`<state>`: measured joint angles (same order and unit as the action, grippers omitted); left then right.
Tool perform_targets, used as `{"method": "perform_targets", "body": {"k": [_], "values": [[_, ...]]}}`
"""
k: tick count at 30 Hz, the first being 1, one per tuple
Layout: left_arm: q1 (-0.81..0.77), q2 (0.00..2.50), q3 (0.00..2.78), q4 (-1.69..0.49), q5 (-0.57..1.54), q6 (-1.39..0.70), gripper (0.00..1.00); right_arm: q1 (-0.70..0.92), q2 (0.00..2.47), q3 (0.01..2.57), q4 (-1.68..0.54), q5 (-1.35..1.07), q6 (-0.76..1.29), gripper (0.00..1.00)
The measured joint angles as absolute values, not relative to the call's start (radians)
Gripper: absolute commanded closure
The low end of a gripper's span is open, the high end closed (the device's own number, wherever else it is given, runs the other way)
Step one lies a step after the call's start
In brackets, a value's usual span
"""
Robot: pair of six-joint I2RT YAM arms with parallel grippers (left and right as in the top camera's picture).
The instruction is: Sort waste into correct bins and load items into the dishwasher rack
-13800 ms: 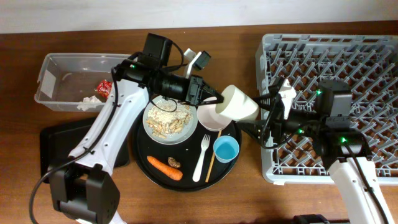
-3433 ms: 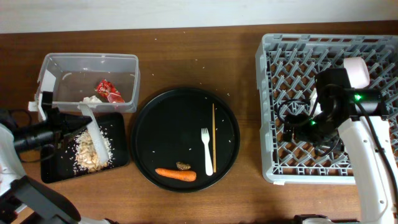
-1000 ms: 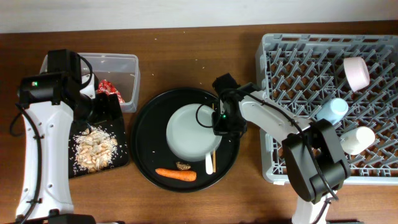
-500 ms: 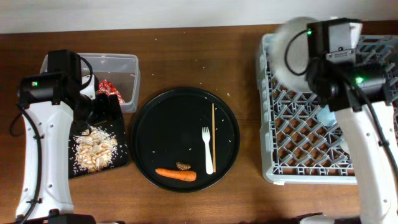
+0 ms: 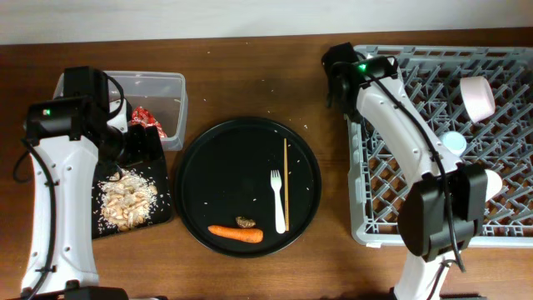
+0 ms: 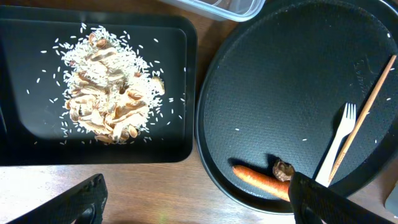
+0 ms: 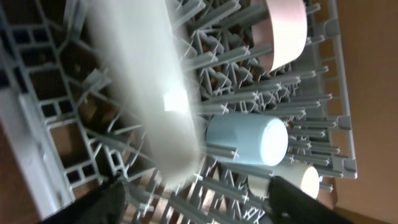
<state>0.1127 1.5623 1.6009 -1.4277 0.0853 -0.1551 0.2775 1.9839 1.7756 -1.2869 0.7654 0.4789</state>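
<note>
My right gripper (image 5: pixel 339 77) (image 7: pixel 199 204) hangs open over the far-left corner of the grey dishwasher rack (image 5: pixel 366 227). Just past its fingers a white plate (image 7: pixel 146 93) shows on edge among the pegs, blurred and touching neither finger. The pink bowl (image 5: pixel 476 96), blue cup (image 5: pixel 454 143) and white cup (image 5: pixel 491 179) lie in the rack. Fork (image 5: pixel 277 202), chopstick (image 5: pixel 286 179), carrot (image 5: pixel 235 234) and brown lump (image 5: pixel 245 222) rest on the round tray. My left gripper (image 5: pixel 141 146) (image 6: pixel 199 210) is open and empty above the black bin (image 6: pixel 186 134) holding the rice scraps (image 6: pixel 112 93).
The clear tub (image 5: pixel 117 87) at the back left holds the red wrapper (image 5: pixel 146 119). The round black tray (image 5: pixel 225 167) sits between the bins and the rack. Bare wooden table runs along the front edge.
My right arm swung from the rack's left edge to its far-left corner, and its jaws are opening off the plate, now down among the pegs. The left arm moved from over the round tray to over the black bin, and its jaws opened.
</note>
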Motion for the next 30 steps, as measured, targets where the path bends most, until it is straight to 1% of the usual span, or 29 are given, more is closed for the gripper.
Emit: {"method": "perform_targets", "body": {"k": [1,2,3,4,5,6,8,9,11,12,13,15,17,20,21,23,24,25,28,30], "values": [[0.113,1.562,1.601,-1.427,0.085,-0.155,0.06,0.278,1.958,1.776,-1.292,0.757,0.493,0.15],[0.113,1.562,1.601,-1.427,0.085,-0.155,0.06,0.272,1.925,1.775,-1.301,0.737,0.498,0.07],[0.113,1.562,1.601,-1.427,0.085,-0.155,0.06,0.260,1.840,1.774,-1.306,0.698,0.506,0.01],[0.113,1.562,1.601,-1.428,0.085,-0.155,0.06,0.247,1.767,1.774,-1.308,0.673,0.503,0.01],[0.113,1.562,1.601,-1.427,0.085,-0.155,0.06,0.207,1.637,1.774,-1.313,0.525,0.456,0.01],[0.113,1.562,1.601,-1.427,0.085,-0.155,0.06,0.184,1.572,1.774,-1.318,0.437,0.414,0.01],[0.113,1.562,1.601,-1.423,0.085,-0.155,0.05,0.178,1.512,1.777,-1.426,0.117,0.334,0.01],[0.113,1.562,1.601,-1.423,0.085,-0.155,0.05,0.207,1.526,1.773,-1.451,0.020,0.319,0.01],[0.113,1.562,1.601,-1.425,0.085,-0.155,0.05,0.334,1.563,1.697,-1.417,-0.088,0.313,0.01],[0.113,1.562,1.601,-1.425,0.085,-0.155,0.05,0.397,1.593,1.629,-1.344,-0.117,0.319,0.08],[0.113,1.562,1.601,-1.425,0.084,-0.155,0.05,0.456,1.641,1.548,-1.274,-0.138,0.344,0.19],[0.113,1.562,1.601,-1.427,0.085,-0.155,0.05,0.504,1.720,1.424,-1.097,-0.147,0.406,0.36],[0.113,1.562,1.601,-1.425,0.085,-0.155,0.05,0.549,1.869,1.367,-1.013,-0.144,0.436,0.38],[0.113,1.562,1.601,-1.426,0.085,-0.155,0.05,0.578,1.993,1.356,-0.979,-0.133,0.446,0.41],[0.113,1.562,1.601,-1.426,0.085,-0.155,0.05,0.582,2.025,1.360,-0.979,-0.126,0.448,0.48],[0.113,1.562,1.601,-1.426,0.085,-0.155,0.05,0.582,2.030,1.362,-0.982,-0.113,0.453,0.76],[0.113,1.562,1.601,-1.426,0.085,-0.155,0.05,0.582,2.032,1.363,-0.987,-0.095,0.458,0.94],[0.113,1.562,1.601,-1.426,0.085,-0.155,0.05,0.580,2.033,1.363,-0.988,-0.083,0.466,0.96],[0.113,1.562,1.601,-1.426,0.085,-0.155,0.05,0.581,2.034,1.370,-0.999,-0.078,0.472,0.96],[0.113,1.562,1.601,-1.425,0.085,-0.155,0.05,0.569,2.030,1.439,-1.125,-0.072,0.476,0.96]]}}
